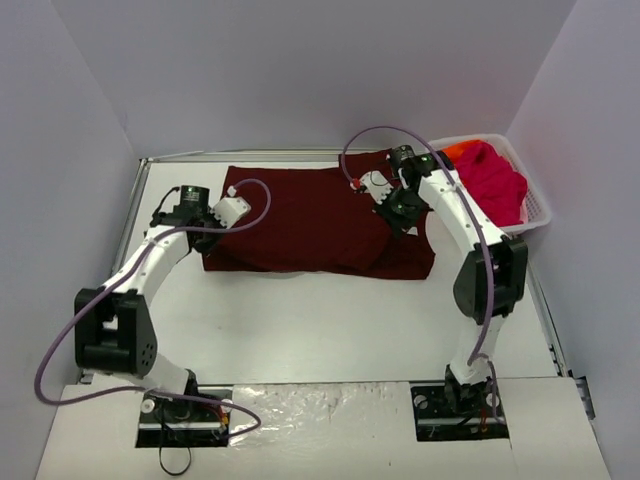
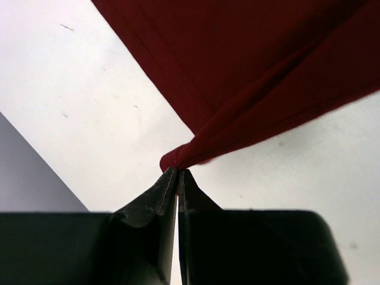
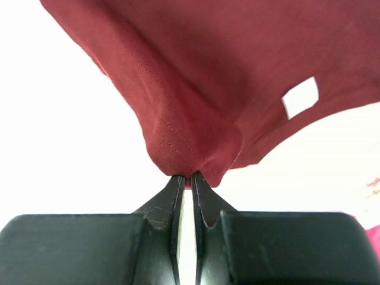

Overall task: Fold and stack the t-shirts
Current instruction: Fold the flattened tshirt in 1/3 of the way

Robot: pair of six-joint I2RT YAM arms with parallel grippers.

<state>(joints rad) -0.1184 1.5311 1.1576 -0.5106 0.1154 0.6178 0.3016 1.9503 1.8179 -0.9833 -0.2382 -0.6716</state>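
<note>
Maroon t-shirt [image 1: 310, 220] lay spread across the far half of the table [image 1: 330, 320], mid-fold by my read. L gripper [image 2: 178, 172] was clamped tight on a pinch of cloth at the shirt's left edge. R gripper [image 3: 189, 177] was likewise clamped on a bunched bit near the collar, w/ the white neck label [image 3: 300, 97] close by. Pink t-shirt [image 1: 495, 182] & orange one [image 1: 455, 150] sat in the basket [image 1: 538, 210] far right, not yet folded. Next, I reckoned: raise both ends together, keep cloth taut, carry the fold over w/o losing either pinch.
</note>
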